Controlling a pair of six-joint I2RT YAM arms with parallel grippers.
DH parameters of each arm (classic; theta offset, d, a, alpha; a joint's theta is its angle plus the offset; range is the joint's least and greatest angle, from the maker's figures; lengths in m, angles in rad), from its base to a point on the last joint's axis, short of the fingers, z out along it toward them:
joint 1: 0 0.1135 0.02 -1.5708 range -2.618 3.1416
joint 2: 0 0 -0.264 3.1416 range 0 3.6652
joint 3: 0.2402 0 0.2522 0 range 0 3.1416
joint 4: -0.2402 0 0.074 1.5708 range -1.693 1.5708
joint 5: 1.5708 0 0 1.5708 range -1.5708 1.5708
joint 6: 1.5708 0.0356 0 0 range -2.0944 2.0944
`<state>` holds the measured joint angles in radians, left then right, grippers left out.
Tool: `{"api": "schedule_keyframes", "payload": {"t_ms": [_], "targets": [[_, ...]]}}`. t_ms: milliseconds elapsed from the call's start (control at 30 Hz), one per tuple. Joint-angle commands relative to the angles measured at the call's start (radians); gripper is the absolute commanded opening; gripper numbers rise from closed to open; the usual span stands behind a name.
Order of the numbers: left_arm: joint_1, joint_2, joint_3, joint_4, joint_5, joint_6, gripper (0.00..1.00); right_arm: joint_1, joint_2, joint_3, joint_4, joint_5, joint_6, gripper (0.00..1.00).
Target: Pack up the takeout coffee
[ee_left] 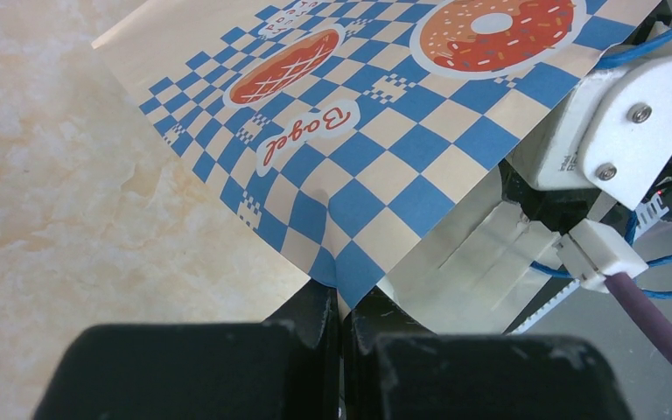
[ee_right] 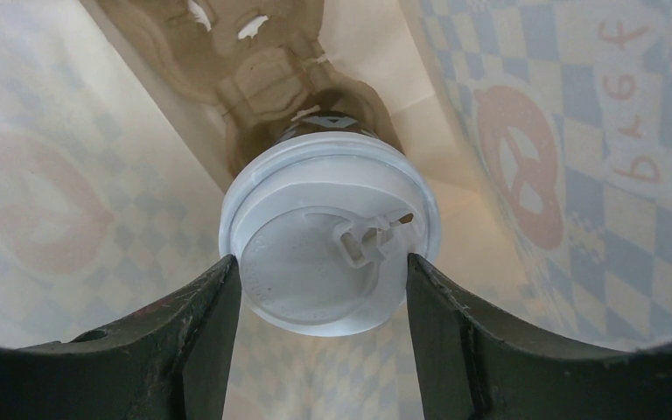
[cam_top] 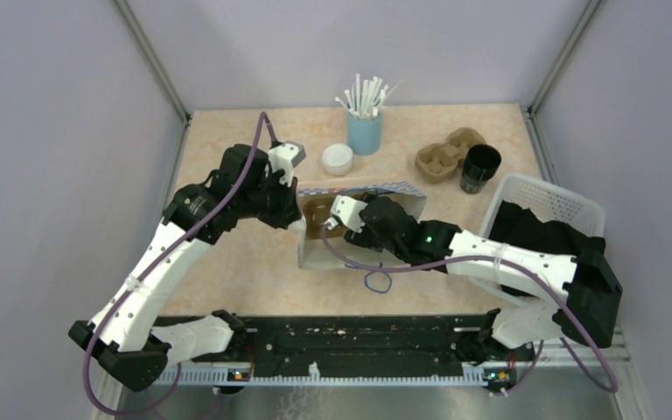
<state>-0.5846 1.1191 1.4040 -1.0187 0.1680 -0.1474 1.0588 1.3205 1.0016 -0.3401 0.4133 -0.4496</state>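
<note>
Inside the paper bag (ee_right: pixel 577 175): takeout coffee (ee_right: pixel 328 201), white lid (ee_right: pixel 311 271) on, dark body pointing deeper into the bag.
Right gripper (ee_right: pixel 322 282): mine, reaching in through the bag mouth, fingers (ee_right: pixel 201 332) clamped on both sides of the lid rim, grasping the coffee.
Left gripper (ee_left: pixel 341 306): mine, clenched on the bag's checkered edge at the mouth.
Pulp carrier (ee_right: pixel 227 35): deeper in the bag, past the cup; can't tell if the cup sits in it.
Beyond the bag: second dark cup (cam_top: pixel 479 168), spare carrier (cam_top: pixel 444 157), loose lid (cam_top: pixel 337 159), blue straw cup (cam_top: pixel 365 131).

Beige table (cam_top: pixel 245 262): bag (cam_top: pixel 407 199), straw cup (cam_top: pixel 364 133), lid (cam_top: pixel 337 159), carrier (cam_top: pixel 444 157), perhaps band (cam_top: pixel 376 282)
</note>
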Motion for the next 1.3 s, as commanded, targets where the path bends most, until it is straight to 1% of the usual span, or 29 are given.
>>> {"api": "schedule_keyframes", "payload": {"t_ms": [0,267,467,733,933,1100,1267], "targets": [[0.001,-0.024,0.011,0.002,0.017,-0.01,0.0,-0.027,0.013,-0.01,0.089,-0.028,-0.028,0.57],[0.002,-0.02,0.014,-0.007,0.011,-0.019,0.0,-0.066,0.041,-0.03,0.135,-0.074,-0.036,0.57],[0.002,-0.011,0.022,-0.006,0.008,-0.027,0.0,-0.089,0.045,-0.04,0.165,-0.146,-0.029,0.57],[0.001,-0.003,0.024,-0.008,0.02,-0.056,0.0,-0.106,0.078,-0.056,0.242,-0.18,-0.028,0.58],[0.002,-0.009,0.012,-0.031,0.041,-0.16,0.0,-0.117,0.101,-0.049,0.248,-0.232,-0.028,0.58],[0.002,-0.01,-0.018,-0.052,0.122,-0.276,0.0,-0.121,0.123,-0.026,0.222,-0.284,-0.02,0.58],[0.001,-0.012,-0.018,-0.084,0.145,-0.341,0.0,-0.124,0.158,0.007,0.171,-0.352,-0.009,0.58]]}}
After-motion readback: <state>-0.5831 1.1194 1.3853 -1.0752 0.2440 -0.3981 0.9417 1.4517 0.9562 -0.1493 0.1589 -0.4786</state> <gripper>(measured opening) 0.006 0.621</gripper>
